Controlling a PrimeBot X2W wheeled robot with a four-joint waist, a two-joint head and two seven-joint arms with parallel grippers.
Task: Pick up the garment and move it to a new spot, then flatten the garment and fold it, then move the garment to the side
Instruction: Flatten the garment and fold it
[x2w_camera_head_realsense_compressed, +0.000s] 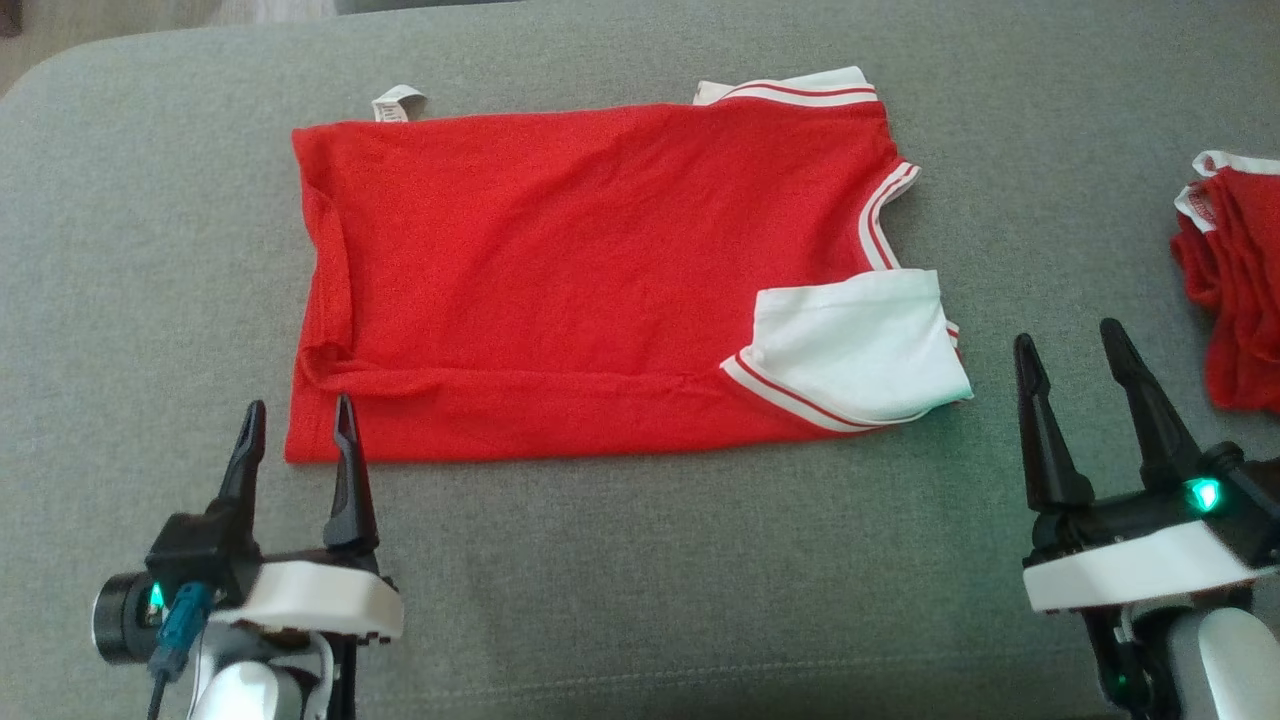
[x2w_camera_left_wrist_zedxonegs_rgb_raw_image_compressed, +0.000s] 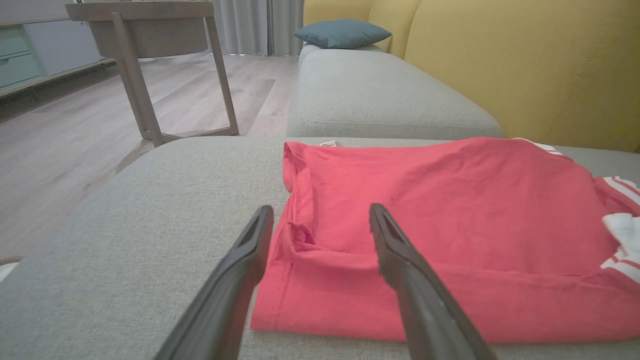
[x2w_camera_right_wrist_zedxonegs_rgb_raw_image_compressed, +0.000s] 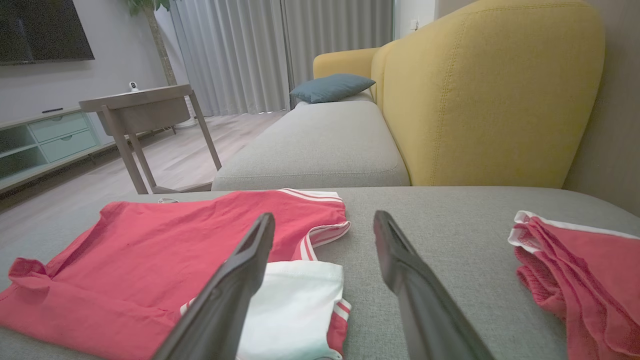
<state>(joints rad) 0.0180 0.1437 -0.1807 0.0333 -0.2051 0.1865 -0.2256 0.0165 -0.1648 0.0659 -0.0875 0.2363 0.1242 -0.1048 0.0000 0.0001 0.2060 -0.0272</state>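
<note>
The red garment (x2w_camera_head_realsense_compressed: 560, 280) lies folded on the grey cushion (x2w_camera_head_realsense_compressed: 640, 580). My left gripper (x2w_camera_head_realsense_compressed: 300, 408) and right gripper (x2w_camera_head_realsense_compressed: 1067, 337) hang near it, both jaws spread and empty.

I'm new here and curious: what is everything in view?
red shirt: one, red with white sleeve, flat mid-cushion
second red garment: one, red with white trim, bunched, right of the shirt
grey cushion: one, grey, under both garments
pillow: one, blue-grey, far end of sofa
side table: one, wooden, on the floor
left gripper: one, dark, open, near shirt's left corner
right gripper: one, dark, open, right of white sleeve
</note>
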